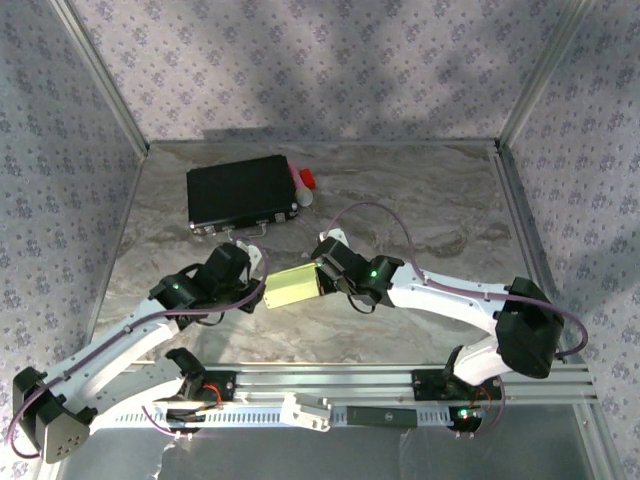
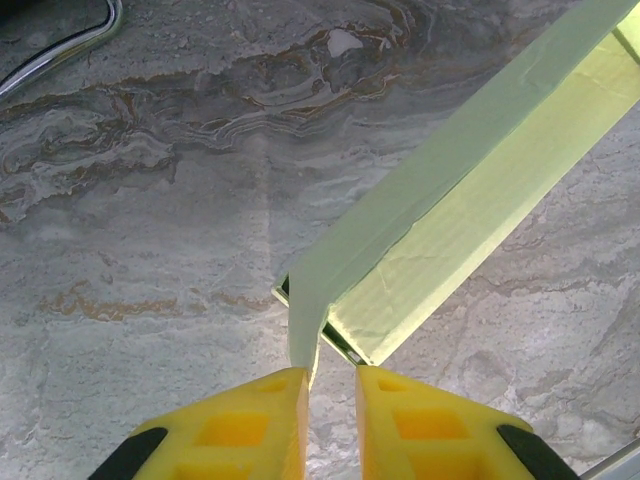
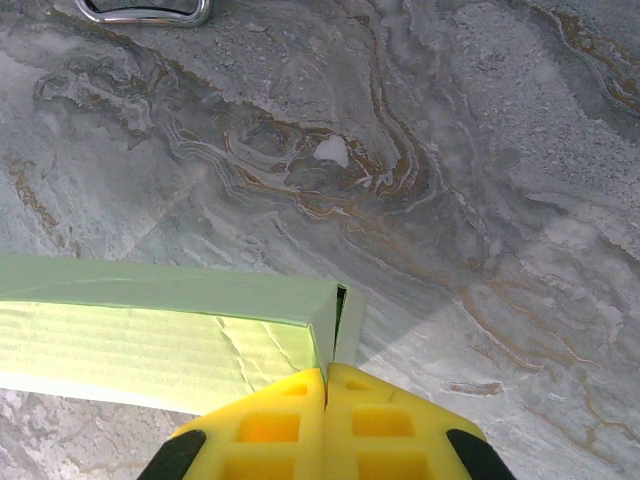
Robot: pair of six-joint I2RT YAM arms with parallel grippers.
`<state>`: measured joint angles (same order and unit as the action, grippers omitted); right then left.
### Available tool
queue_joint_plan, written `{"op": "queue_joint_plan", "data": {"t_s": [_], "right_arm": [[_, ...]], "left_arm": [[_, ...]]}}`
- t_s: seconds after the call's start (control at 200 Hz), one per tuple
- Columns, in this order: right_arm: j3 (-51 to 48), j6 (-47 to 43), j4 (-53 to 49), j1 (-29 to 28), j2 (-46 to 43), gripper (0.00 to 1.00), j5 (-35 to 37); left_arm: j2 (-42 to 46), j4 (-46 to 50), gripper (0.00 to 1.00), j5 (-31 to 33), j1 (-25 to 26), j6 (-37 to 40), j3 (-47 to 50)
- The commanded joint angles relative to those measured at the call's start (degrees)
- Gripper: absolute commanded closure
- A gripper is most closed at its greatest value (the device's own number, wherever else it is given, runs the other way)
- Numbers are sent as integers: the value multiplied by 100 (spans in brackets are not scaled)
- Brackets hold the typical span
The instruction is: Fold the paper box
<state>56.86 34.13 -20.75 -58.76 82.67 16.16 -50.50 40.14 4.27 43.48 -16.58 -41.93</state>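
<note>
The paper box (image 1: pixel 292 287) is a small pale green rectangular box in the middle of the marble table, held between my two grippers. My right gripper (image 1: pixel 322 272) is at its right end. In the right wrist view its yellow jaws (image 3: pixel 327 370) are pressed together on a thin end flap of the paper box (image 3: pixel 150 340). My left gripper (image 1: pixel 262 285) is at the left end. In the left wrist view a hanging flap of the paper box (image 2: pixel 470 200) touches the tip of the left finger (image 2: pixel 290 385), and the left gripper (image 2: pixel 332 372) keeps a narrow gap through which the table shows.
A flat black case (image 1: pixel 243 192) lies at the back left, its metal handle (image 1: pixel 250 228) facing the arms. A red and white object (image 1: pixel 302 185) lies at its right edge. Patterned walls close off three sides, and an aluminium rail (image 1: pixel 400 385) runs along the near edge.
</note>
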Motion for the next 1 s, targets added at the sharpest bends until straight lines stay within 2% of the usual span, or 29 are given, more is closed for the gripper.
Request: {"op": "queue_joint_plan", "data": {"t_s": [0.0, 0.13, 0.22, 0.585, 0.994], "right_arm": [[157, 81, -201, -21, 100, 100, 20], [145, 69, -197, -20, 87, 100, 11], [169, 63, -209, -17, 104, 100, -8], [220, 80, -251, -14, 132, 100, -8], [311, 131, -324, -49, 196, 100, 10]], "left_arm": [[-13, -279, 79, -34, 55, 56, 62], [-12, -298, 72, 108, 70, 84, 40], [-52, -294, 71, 209, 110, 120, 18], [-234, -358, 84, 192, 142, -145, 25], [-515, -670, 86, 239, 335, -1241, -138]]}}
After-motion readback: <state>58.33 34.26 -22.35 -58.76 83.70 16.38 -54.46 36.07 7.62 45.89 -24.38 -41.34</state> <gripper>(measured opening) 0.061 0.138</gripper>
